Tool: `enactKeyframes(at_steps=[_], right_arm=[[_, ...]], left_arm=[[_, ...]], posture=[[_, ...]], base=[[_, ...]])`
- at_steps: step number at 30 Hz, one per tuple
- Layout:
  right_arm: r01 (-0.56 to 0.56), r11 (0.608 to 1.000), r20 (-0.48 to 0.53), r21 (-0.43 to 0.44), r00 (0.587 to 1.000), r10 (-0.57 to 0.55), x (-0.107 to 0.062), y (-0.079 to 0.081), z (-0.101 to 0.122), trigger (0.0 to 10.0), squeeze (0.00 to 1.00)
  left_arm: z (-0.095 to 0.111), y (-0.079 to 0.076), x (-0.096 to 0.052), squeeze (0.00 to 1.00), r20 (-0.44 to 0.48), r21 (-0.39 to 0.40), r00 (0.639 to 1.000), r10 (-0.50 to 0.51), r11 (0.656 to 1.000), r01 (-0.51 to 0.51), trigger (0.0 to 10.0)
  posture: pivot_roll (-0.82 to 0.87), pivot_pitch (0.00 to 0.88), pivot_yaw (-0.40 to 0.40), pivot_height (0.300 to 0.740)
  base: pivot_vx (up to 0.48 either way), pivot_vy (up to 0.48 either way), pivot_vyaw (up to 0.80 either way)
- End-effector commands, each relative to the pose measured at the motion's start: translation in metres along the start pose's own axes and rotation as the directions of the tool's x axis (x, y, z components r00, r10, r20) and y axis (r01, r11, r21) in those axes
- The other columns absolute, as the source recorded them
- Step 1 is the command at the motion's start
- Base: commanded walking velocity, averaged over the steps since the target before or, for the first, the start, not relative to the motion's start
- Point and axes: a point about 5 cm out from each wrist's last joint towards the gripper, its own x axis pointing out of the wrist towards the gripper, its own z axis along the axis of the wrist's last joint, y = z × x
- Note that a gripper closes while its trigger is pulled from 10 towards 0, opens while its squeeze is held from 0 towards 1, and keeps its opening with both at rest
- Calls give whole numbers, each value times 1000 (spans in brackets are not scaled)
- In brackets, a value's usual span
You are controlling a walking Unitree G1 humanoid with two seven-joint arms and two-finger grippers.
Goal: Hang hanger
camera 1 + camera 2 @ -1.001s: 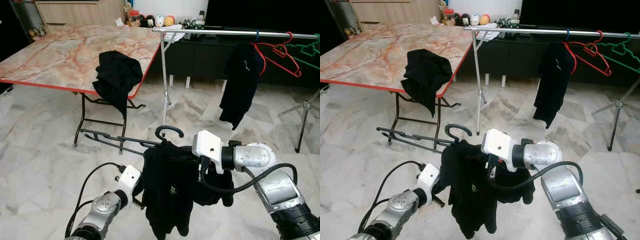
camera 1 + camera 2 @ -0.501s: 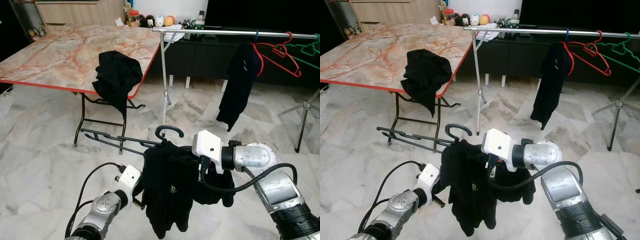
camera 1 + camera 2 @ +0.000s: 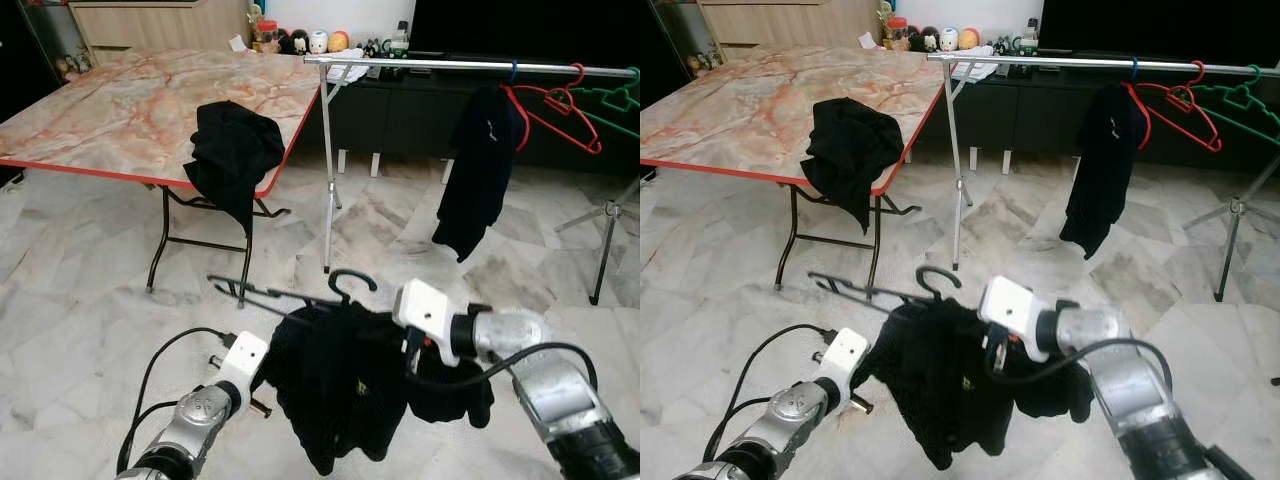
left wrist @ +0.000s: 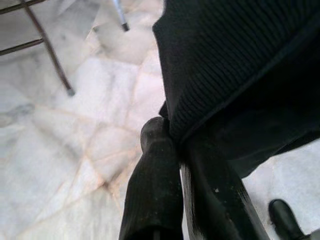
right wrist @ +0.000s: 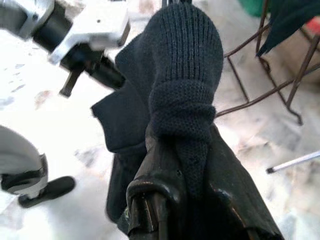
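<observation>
A black hanger, hook [image 3: 352,281] up and tilted, carries a black knit garment [image 3: 338,392] low over the floor in front of me. My right gripper [image 3: 390,336] reaches in from the right and is shut on the hanger's shoulder through the cloth; in the right wrist view the knit [image 5: 185,75] drapes over its fingers. My left gripper [image 4: 172,136] is shut on the garment's lower left edge, its fingers [image 4: 154,185] pinching the cloth. Beyond stands the clothes rail [image 3: 470,66].
On the rail hang a black garment [image 3: 482,160], a red hanger [image 3: 560,106] and a green hanger [image 3: 614,100]. A marble-topped folding table [image 3: 100,110] at the left holds another black garment [image 3: 232,154]. A tripod leg [image 3: 606,240] stands at the right.
The hanger with its garment has dropped lower and shifted right, and the right wrist went down with it. The left arm moved slightly left and down, stretching the cloth.
</observation>
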Motion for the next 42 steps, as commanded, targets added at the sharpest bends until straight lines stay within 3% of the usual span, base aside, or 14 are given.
enactKeyframes(at_steps=[1, 4, 12, 17, 25, 28, 35, 42], right_arm=[[24, 1000, -12, 3, 1000, -24, -6, -2, -7, 10000, 0], [20, 1000, -121, 14, 993, -18, -11, 4, -32, 10000, 0], [-76, 993, -195, 93, 976, 93, -31, 23, -63, 10000, 0], [-56, 991, -226, 118, 971, 82, -38, 22, -72, 10000, 0], [-131, 985, -353, 116, 921, 164, -48, 30, -88, 10000, 0], [-83, 995, -453, 51, 886, 97, -49, 24, -99, 10000, 0], [8, 999, -491, -31, 871, -23, -43, 13, -99, 10000, 0], [52, 999, -465, -4, 884, -48, -31, 15, -100, 10000, 0]], left_arm=[[-12, 5, -4, 0, -63, 13, 998, 26, 1000, -25, 0], [-13, 6, -4, 0, -72, 9, 997, 36, 999, -36, 0], [-15, 7, -4, 0, -92, 16, 995, 46, 999, -45, 0], [-16, 7, -4, 0, -98, 18, 994, 44, 999, -43, 0], [-17, 7, -5, 0, -109, 22, 993, 44, 999, -42, 0], [-16, 8, -5, 0, -110, 24, 993, 45, 999, -43, 0], [-18, 11, -6, 0, -118, 32, 992, 36, 999, -32, 0], [-15, 9, -5, 0, -115, 40, 993, 3, 999, 1, 0]], posture=[[-40, 101, 27, 740], [-41, 101, 30, 740], [-46, 94, 32, 740], [-47, 92, 35, 740], [-49, 91, 39, 740], [-44, 99, 41, 740], [-39, 107, 40, 740], [-38, 112, 39, 740]], base=[[0, 0, 0], [0, 0, 0], [0, 0, 0], [0, 0, 0], [0, 0, 0], [0, 0, 0], [0, 0, 0], [0, 0, 0]])
